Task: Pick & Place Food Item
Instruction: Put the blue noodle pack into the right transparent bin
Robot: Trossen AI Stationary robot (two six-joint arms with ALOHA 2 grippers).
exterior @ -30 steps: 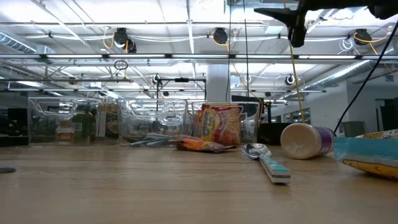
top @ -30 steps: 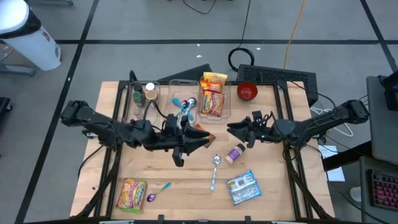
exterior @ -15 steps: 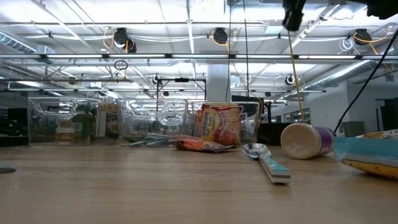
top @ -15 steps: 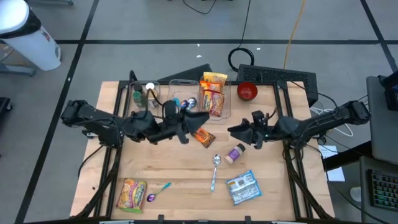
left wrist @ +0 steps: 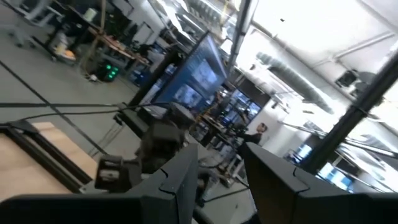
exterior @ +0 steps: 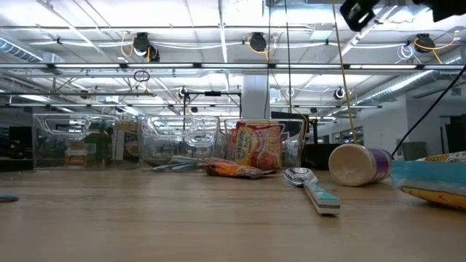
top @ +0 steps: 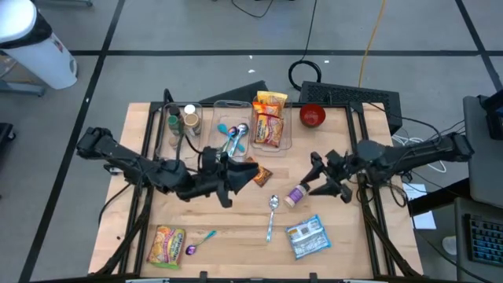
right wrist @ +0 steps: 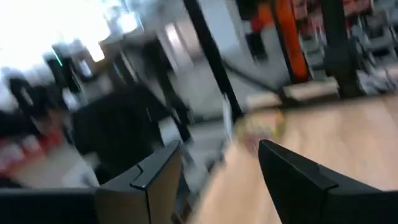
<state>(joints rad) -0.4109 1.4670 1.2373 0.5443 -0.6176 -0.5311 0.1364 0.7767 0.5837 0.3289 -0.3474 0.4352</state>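
Seen from above, the left end effector (top: 253, 176) hangs over the middle of the wooden desk (top: 212, 212), its fingers spread apart and holding nothing, as the left wrist view also shows by the gap between the two dark fingers (left wrist: 273, 180). Just past its tips lies a small orange snack packet (top: 260, 174), flat on the desk near the front of the clear bins (top: 228, 126). The right end effector (top: 314, 178) hovers over the right half of the desk, close to a purple-banded bottle (top: 297, 193) lying on its side; its fingers (right wrist: 298, 180) stand apart in the right wrist view, with nothing between them. In the right-hand bin stand two orange noodle packets (top: 269, 119); the middle bin holds blue-handled utensils (top: 233, 134) and the left bin holds small jars (top: 182, 119). A metal spoon (top: 272, 214) lies in front of the bottle, with a blue-and-white snack bag (top: 306, 236) near the desk's front right. At the front left are a yellow snack bag (top: 167, 244) and a teal-handled spoon (top: 200, 239) beside it. A red bowl (top: 312, 115) sits at the back right. In the low view the bottle (exterior: 358, 164), the spoon (exterior: 312, 189) and the orange packet (exterior: 233, 170) all rest on the desk.
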